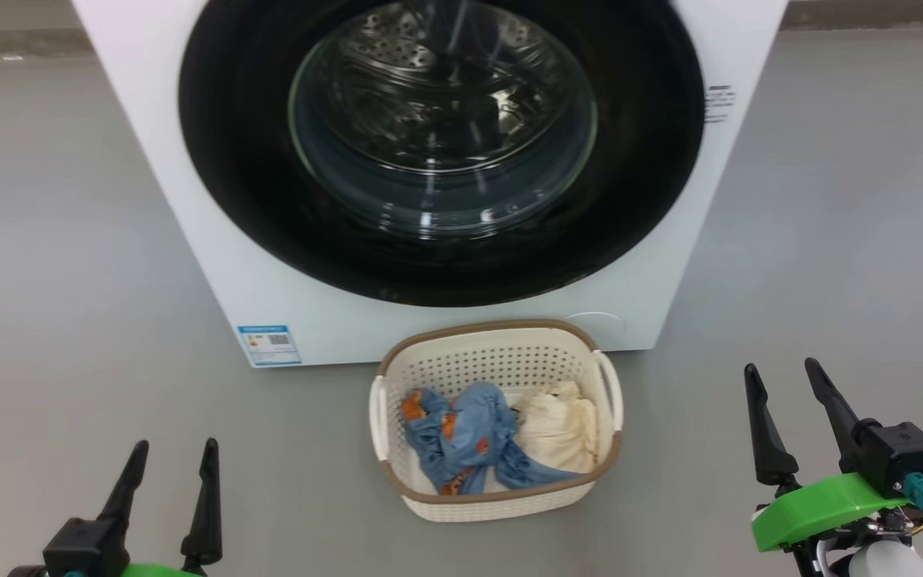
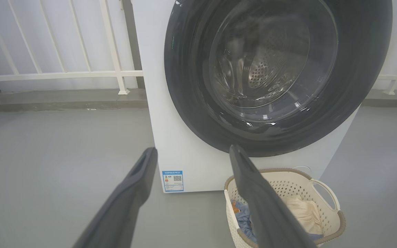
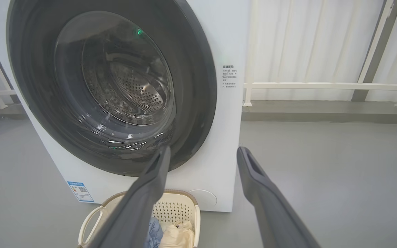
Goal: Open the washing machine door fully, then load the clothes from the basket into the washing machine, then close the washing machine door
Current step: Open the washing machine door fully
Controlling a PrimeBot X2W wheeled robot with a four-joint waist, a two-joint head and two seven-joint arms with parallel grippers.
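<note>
Washer [image 2: 181, 137], white; door [image 2: 188, 103] closed, black, glass centre. Label [image 2: 173, 181] low on its front. Basket [image 2: 326, 193] just before it, clothes [image 2: 302, 212] inside. Left gripper [image 2: 192, 150]: fingers spread, empty. Railing [image 2: 81, 74] behind.

Your left gripper [image 1: 175, 449] sits left of the basket [image 1: 493, 359], fingers spread and empty. Your right gripper [image 1: 782, 373], right of it, is likewise spread.

Glossy black glass door [image 1: 441, 152], perforated cream plastic basket [image 1: 501, 357], soft cloth.
</note>
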